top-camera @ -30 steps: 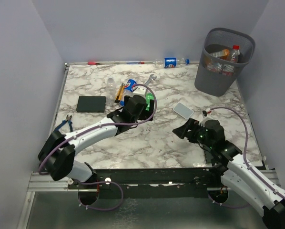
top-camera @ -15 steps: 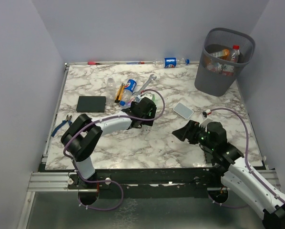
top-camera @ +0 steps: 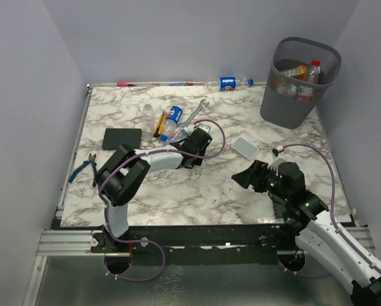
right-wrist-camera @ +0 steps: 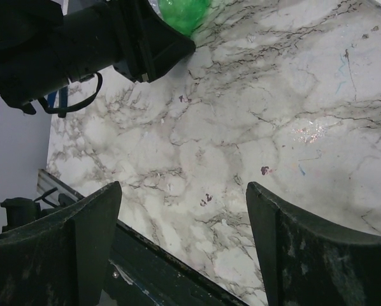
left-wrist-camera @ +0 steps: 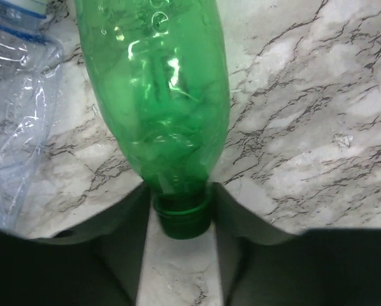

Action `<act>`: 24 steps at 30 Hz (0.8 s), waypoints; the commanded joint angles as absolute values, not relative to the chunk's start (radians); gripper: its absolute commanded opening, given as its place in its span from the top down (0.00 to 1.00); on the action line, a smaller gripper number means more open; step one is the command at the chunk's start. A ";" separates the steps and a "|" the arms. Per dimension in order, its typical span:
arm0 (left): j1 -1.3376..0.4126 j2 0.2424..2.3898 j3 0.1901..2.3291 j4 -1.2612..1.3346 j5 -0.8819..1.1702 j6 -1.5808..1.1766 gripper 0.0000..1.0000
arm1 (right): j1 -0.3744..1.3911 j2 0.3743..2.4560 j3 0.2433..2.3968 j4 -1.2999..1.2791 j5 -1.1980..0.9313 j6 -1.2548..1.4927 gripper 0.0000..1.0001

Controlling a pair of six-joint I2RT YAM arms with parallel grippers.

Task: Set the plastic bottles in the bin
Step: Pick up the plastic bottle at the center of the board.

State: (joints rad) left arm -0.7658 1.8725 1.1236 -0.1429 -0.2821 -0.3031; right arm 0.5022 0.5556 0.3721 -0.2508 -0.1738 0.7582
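Green plastic bottle (left-wrist-camera: 158, 108), on its side on the marble table (left-wrist-camera: 318, 127), filling the upper middle of the left wrist view, capped neck pointing down the frame. Clamped at that neck by the left gripper (left-wrist-camera: 181, 197), jaws pressed to both sides just above the cap; by the look of it resting on the tabletop, not yet lifted. Just beside it, at upper left of that view, a crumpled clear bottle (left-wrist-camera: 18, 95).

Further out, in the overhead view: a Pepsi bottle (top-camera: 172, 116) near upper centre, a second Pepsi bottle (top-camera: 227, 83) along the far edge, a small clear bottle (top-camera: 148, 109) left of the first. At upper right, the wire-mesh bin (top-camera: 292, 105), already holding several bottles, one red-capped. At lower right, the right gripper (right-wrist-camera: 184, 191), jaws spread wide, nothing between them.

Judging from this: partly done, several bottles binned, at least four left on the table, the green one next to go.
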 commanded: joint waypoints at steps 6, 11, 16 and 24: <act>-0.754 1.703 1.017 -0.070 -0.176 -0.265 0.89 | 0.505 0.546 0.484 -0.344 -0.130 0.722 0.17; -0.777 1.403 0.899 -0.060 -0.083 -0.114 0.98 | 0.505 0.617 0.723 -0.477 -0.098 0.587 0.15; -0.904 1.101 0.738 -0.051 -0.069 0.197 1.00 | 0.504 0.737 0.950 -0.562 -0.123 0.503 0.10; -1.140 0.789 0.523 -0.060 -0.050 0.781 1.00 | 0.505 0.934 1.142 -0.540 -0.529 0.441 0.09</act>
